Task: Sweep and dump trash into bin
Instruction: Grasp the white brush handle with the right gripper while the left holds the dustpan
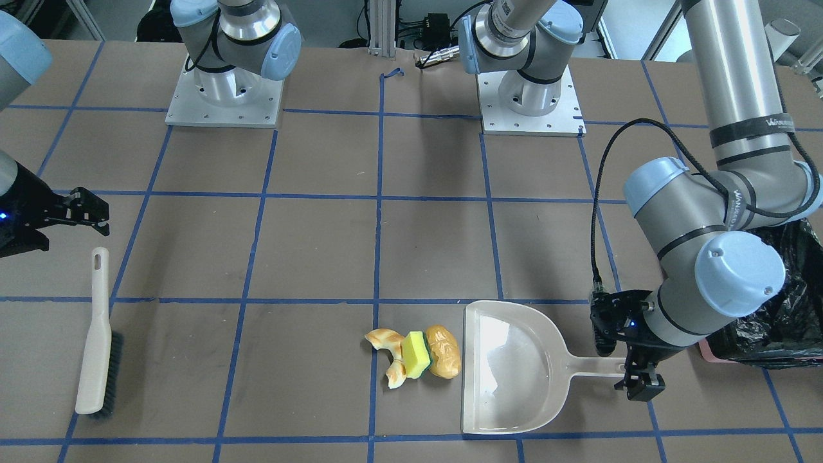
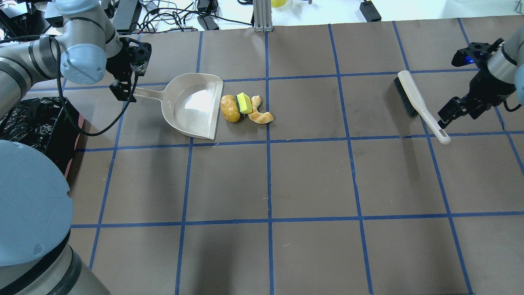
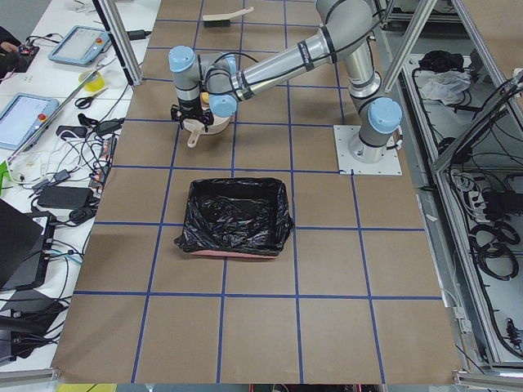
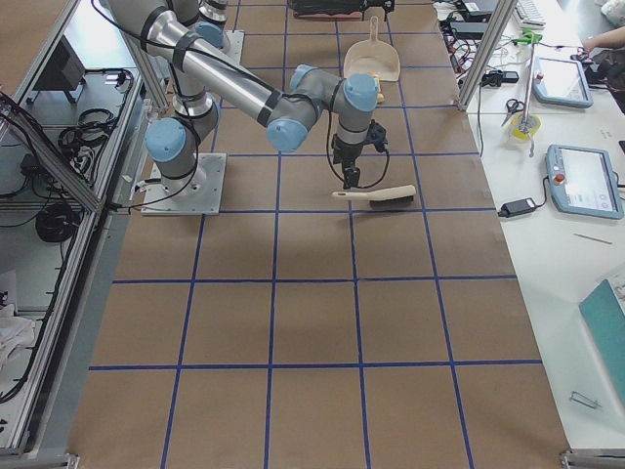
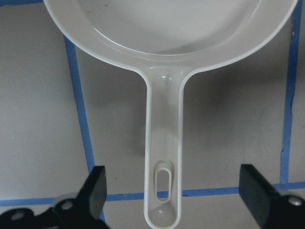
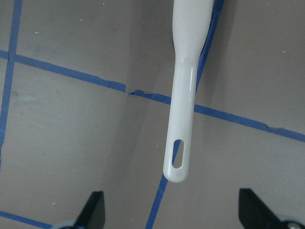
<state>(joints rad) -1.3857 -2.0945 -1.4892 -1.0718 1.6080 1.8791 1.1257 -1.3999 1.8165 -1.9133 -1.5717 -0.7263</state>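
The trash lies in a tight cluster: a golden-brown potato-like lump [image 1: 443, 350], a yellow sponge with a green side [image 1: 416, 354] and a pale croissant-like piece [image 1: 388, 357]. It sits just off the open lip of the beige dustpan [image 1: 508, 366]. The bin [image 1: 778, 308] with its black bag stands beside the left arm. My left gripper [image 5: 174, 191] is open, with its fingers on either side of the dustpan handle [image 5: 164, 143]. My right gripper [image 6: 171, 210] is open just beyond the handle end of the brush [image 6: 186, 95].
The brush [image 2: 417, 102] lies flat on the table's right side, bristles away from my right gripper [image 2: 446, 114]. The dustpan [image 2: 192, 104] lies flat near my left gripper [image 2: 123, 82]. The bin [image 2: 32, 123] is on the table's left side. Blue tape lines grid the brown table.
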